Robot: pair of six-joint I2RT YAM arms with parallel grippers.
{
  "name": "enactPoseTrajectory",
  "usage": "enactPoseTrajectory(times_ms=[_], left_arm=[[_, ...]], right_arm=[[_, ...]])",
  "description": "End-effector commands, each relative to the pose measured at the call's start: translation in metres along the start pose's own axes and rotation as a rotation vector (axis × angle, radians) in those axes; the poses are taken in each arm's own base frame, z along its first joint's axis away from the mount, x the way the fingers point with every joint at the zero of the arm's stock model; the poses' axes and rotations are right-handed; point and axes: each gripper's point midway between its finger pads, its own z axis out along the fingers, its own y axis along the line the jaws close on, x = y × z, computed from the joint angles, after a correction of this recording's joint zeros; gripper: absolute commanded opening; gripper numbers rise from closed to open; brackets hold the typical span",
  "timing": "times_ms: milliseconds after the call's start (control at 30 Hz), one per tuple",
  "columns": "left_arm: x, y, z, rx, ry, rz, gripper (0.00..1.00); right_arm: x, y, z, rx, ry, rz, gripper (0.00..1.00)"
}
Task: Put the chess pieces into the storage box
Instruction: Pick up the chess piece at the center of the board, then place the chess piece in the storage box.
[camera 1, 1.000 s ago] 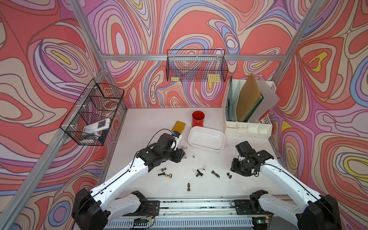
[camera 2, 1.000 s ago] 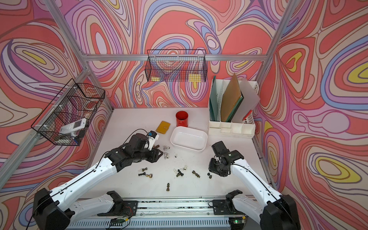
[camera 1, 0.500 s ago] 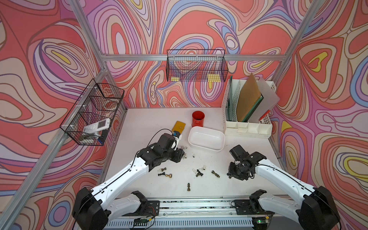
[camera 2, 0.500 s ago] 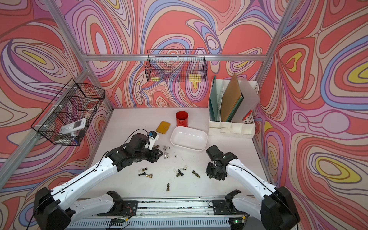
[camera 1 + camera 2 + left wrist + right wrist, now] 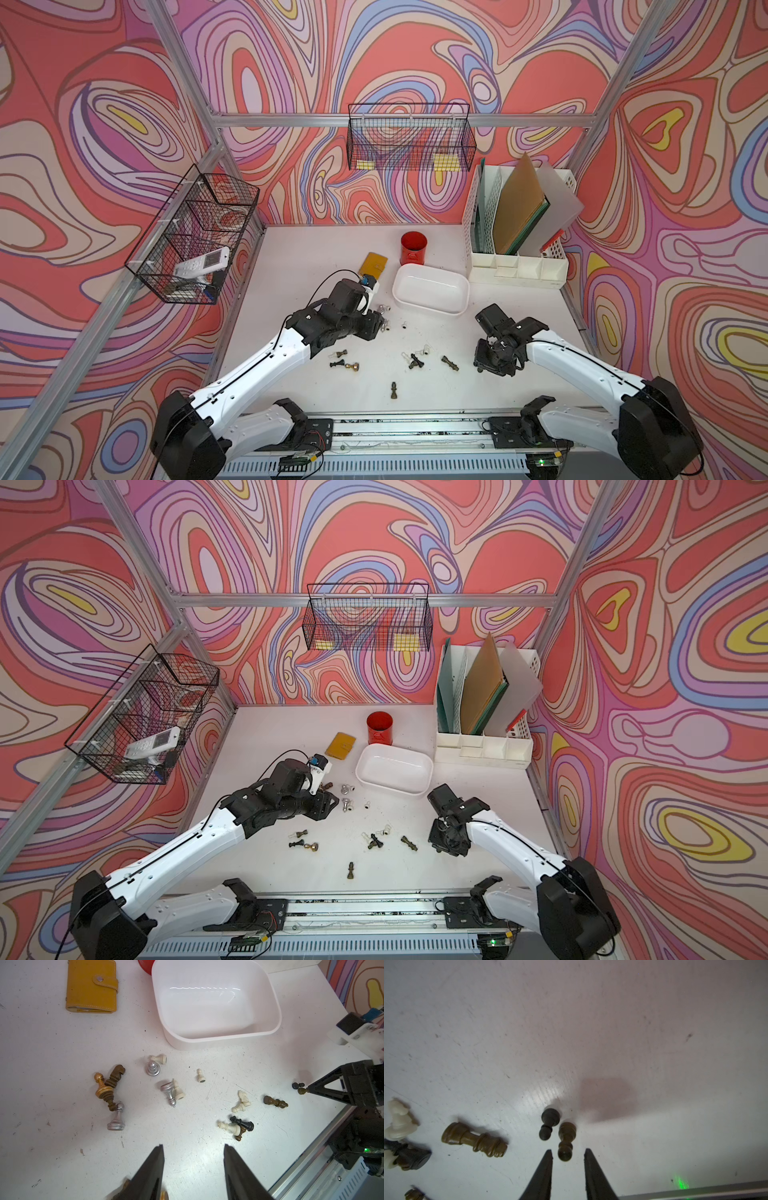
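**While the storage box [image 5: 428, 308] stands empty, our right pincer [image 5: 568, 1150] straddles a brown pawn [image 5: 565, 1140]**

Since the brown pawn lies on its side with its round head pointing at the jaws, our right pincer sits low over the counter [image 5: 612, 1022] at the near right, one jaw on each side of that head. The jaws stand apart, with bare counter showing on both sides of the pawn, so we are not gripping anything yet. A black pawn [image 5: 549, 1122] lies just beside the brown one. We judge that the narrow, head-on line is meant to keep the black pawn outside the grip.

Our left pincer [image 5: 193, 1145] hangs over the left of the scatter, jaws wide and empty, facing the chess pieces [image 5: 115, 1120] and the box beyond them. It looks to us to be waiting for its turn.

At the far centre, just in front of the red cup [image 5: 413, 248], the box holds nothing. Every piece we can see lies on the counter, on the near side of the box.
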Motion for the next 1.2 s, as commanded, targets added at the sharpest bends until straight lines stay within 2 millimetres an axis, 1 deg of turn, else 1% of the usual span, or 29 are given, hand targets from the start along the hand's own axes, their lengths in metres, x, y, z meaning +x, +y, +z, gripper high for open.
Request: enactPoseTrajectory(times_ms=[0,267,533,567,667,867,967,1067,1100,1167], left_arm=[[-0.003,-0.001,-0.009,-0.008,-0.002,0.018,0.51],[-0.005,-0.001,-0.011,-0.012,-0.012,0.022,0.51],[-0.005,0.000,-0.011,-0.016,-0.011,0.024,0.51],[-0.006,-0.001,-0.012,-0.014,-0.013,0.022,0.51],[-0.009,-0.002,-0.013,-0.009,-0.026,0.022,0.51],[-0.016,-0.004,-0.018,-0.004,-0.045,0.029,0.51],[-0.020,-0.007,-0.020,0.007,-0.057,0.032,0.50],[-0.023,-0.010,-0.019,0.021,-0.067,0.034,0.50],[-0.024,-0.010,-0.020,0.024,-0.064,0.028,0.50],[-0.026,-0.016,-0.022,0.047,-0.063,0.022,0.50]], right_arm=[[-0.003,-0.003,0.006,0.022,-0.016,-0.010,0.28],[0.001,-0.005,0.012,0.023,-0.001,-0.011,0.25],[0.002,-0.003,0.006,0.010,0.000,-0.011,0.16],[0.002,-0.002,0.002,0.007,0.001,-0.010,0.14],[-0.001,0.000,-0.012,0.000,-0.020,-0.011,0.13],[-0.007,0.002,-0.051,-0.003,-0.057,-0.028,0.12],[-0.017,0.014,-0.078,-0.027,-0.082,-0.070,0.11],[-0.040,0.041,-0.102,-0.056,-0.116,-0.148,0.11],[-0.051,0.054,-0.107,-0.068,-0.128,-0.190,0.12],[-0.071,0.073,-0.107,-0.067,-0.155,-0.251,0.12]])
